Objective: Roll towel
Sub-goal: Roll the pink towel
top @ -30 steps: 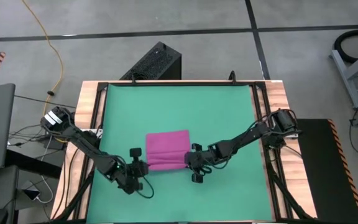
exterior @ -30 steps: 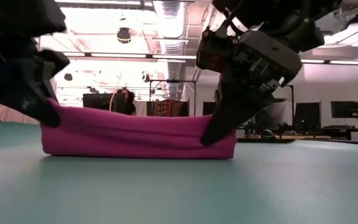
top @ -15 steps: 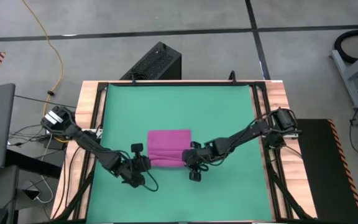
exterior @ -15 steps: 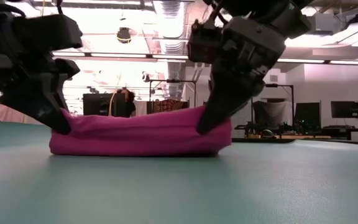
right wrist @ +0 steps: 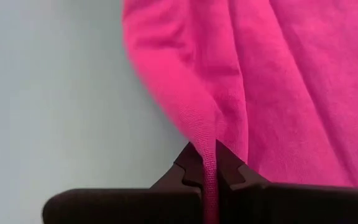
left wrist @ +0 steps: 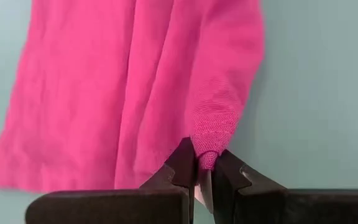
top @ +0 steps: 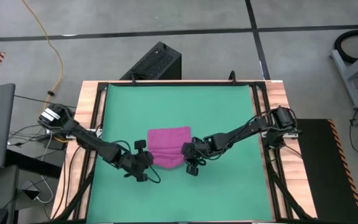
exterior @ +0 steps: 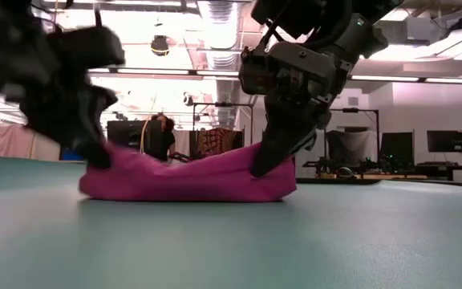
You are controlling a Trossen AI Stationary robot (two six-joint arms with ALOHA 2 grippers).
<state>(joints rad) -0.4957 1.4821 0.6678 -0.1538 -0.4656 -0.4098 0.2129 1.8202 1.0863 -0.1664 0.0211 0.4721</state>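
Observation:
The magenta-pink towel point(top: 168, 146) lies on the green mat point(top: 222, 112), near the middle, its near part rolled over. It also shows in the low view point(exterior: 187, 178). My left gripper point(top: 148, 157) is shut on the towel's near left corner. My right gripper point(top: 186, 154) is shut on its near right corner. Both show in the wrist views, the left gripper point(left wrist: 205, 169) and the right gripper point(right wrist: 209, 163). My left gripper pinches the towel's near left corner point(left wrist: 210, 149) between its two fingers, at a folded edge. The fingers slant down from the table's near left side. The corner is raised a little; the rest lies on the mat. My right gripper pinches the towel's near right corner point(right wrist: 205, 140) between its two fingers, at a folded edge. The fingers slant down from the right side point(exterior: 269, 156). The corner is raised; the towel sags slack between the two grippers.
The mat is framed by wooden rails point(top: 89, 118) at left and right. A black box point(top: 156, 62) stands beyond the far edge. Bare mat lies on the far side of the towel and on the near side of both grippers.
Both grippers have gone toward the table's far edge and toward each other, carrying the towel's near corners. The near edge has rolled over the rest, the towel now looks narrower, and its middle sags in the low view.

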